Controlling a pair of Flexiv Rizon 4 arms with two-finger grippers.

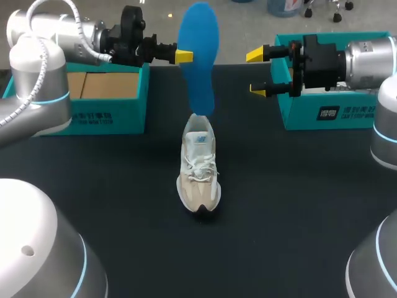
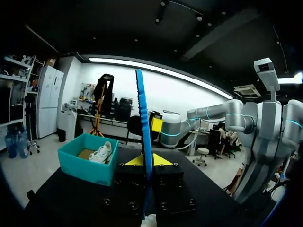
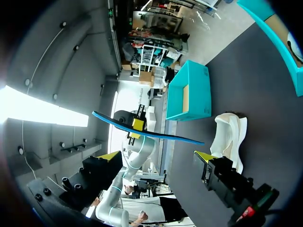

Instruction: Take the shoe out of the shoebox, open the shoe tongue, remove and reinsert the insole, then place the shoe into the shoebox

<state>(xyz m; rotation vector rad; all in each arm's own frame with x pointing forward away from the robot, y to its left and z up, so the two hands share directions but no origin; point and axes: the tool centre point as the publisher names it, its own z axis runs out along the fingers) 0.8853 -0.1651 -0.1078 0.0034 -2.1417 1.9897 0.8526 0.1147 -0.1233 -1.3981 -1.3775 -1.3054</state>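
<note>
Now insole [image 1: 198,56] upright over shoe [image 1: 198,171] heel, between shoeboxes [image 1: 108,118].

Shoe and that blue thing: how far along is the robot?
Done: the shoe stands out on the table. In hand: the left gripper holds the blue insole upright over the shoe; the right gripper is open. Left: insole back in, shoe boxed.

A robotics lab: a grey left arm [image 1: 37,74] and right arm [image 1: 366,59] stand at 1 black counter [image 1: 298,205].
</note>
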